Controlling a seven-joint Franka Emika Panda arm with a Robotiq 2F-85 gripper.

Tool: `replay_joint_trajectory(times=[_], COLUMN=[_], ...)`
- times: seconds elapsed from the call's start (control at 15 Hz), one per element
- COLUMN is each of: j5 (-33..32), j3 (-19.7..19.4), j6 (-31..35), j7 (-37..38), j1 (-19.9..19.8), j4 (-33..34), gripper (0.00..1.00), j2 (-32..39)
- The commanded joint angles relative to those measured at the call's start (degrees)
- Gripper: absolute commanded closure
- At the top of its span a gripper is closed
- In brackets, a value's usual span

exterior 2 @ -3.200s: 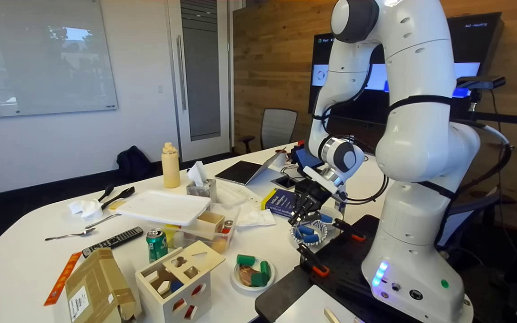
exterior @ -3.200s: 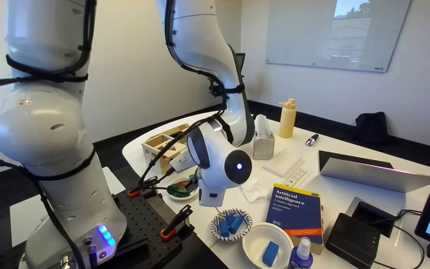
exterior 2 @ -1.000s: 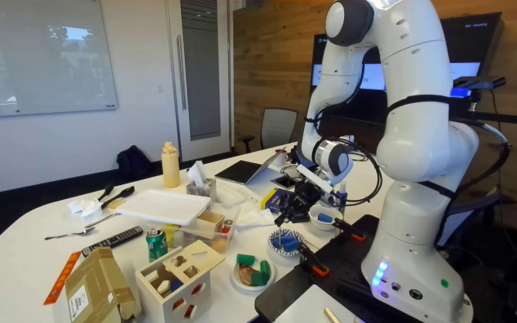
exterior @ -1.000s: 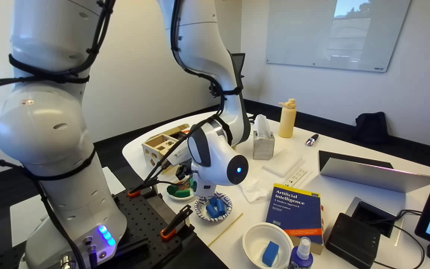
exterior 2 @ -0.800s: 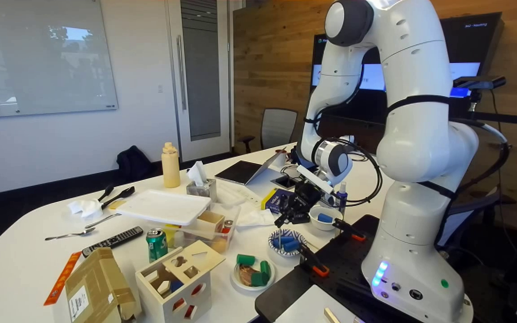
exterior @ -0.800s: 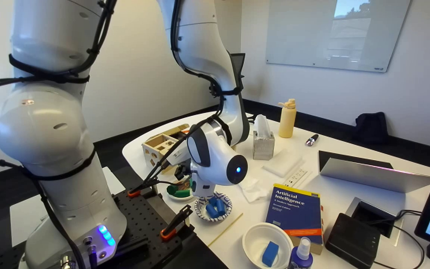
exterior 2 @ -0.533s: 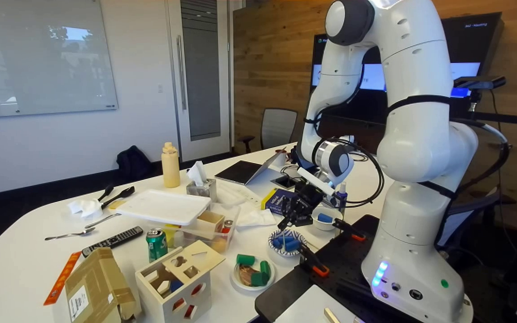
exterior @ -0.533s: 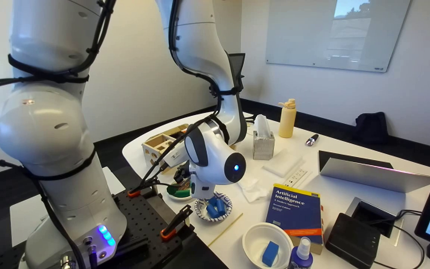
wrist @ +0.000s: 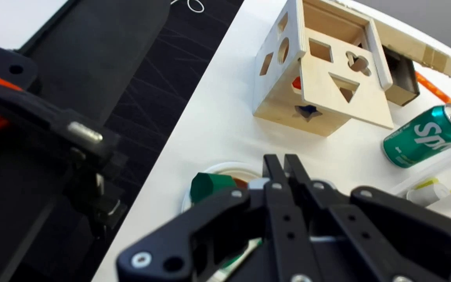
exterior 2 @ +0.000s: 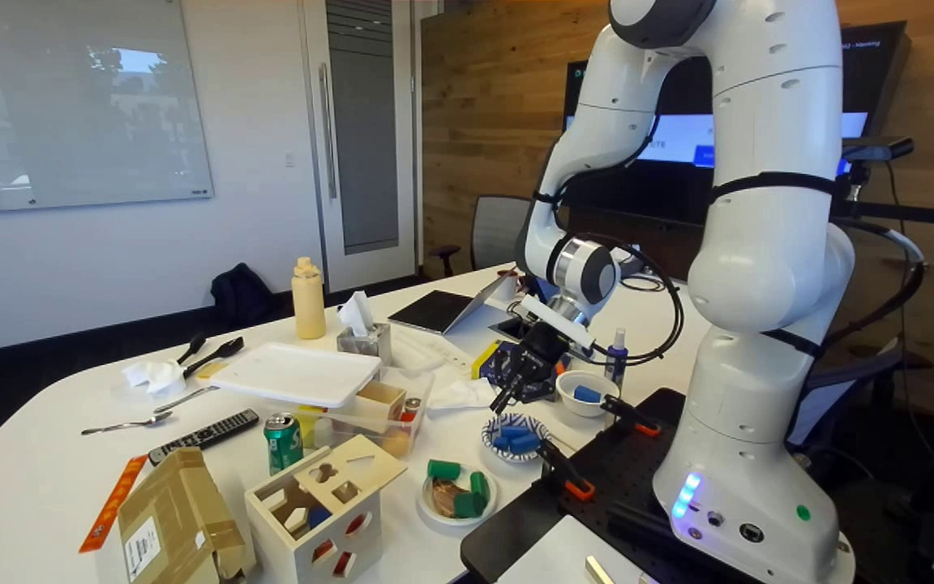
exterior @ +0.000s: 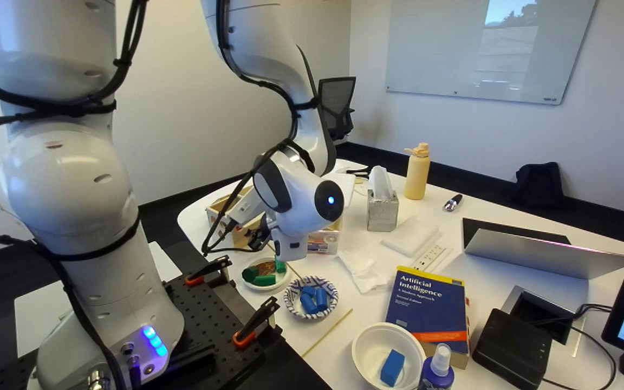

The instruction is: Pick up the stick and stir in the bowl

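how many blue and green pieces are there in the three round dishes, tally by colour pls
Blue pieces: 4 (3 in the patterned bowl, 1 in the larger white bowl)
Green pieces: 3 (all in the small white dish)
Total: 7

Wears a glossy white shell (exterior 2: 775,122), dark joint caps (exterior 2: 598,281), black cables (exterior: 122,64). Shows blue lights (exterior 2: 686,495) at nine o'clock on the base (exterior 2: 728,478), a green dot (exterior 2: 803,513) at three. Ends in a black gripper (wrist: 281,158) with silvery screws (wrist: 141,259).
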Motion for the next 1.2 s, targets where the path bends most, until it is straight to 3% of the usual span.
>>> replay_joint_trajectory(times=[0.0,0.33,0.6,1.13], j5=[-1.26,-2.77,-2.36,-0.99], j3=[3.8,9.18,11.65,14.25], j6=[5.24,17.71,24.26,30.62], j7=[4.75,4.85,1.91,-3.91], j1=[3.86,8.24,9.51,10.56], j4=[-2.84,-1.99,-0.22,6.7], gripper=[0.98,0.98,0.98,0.98], j2=[-6.55,-3.44,1.03,9.72])
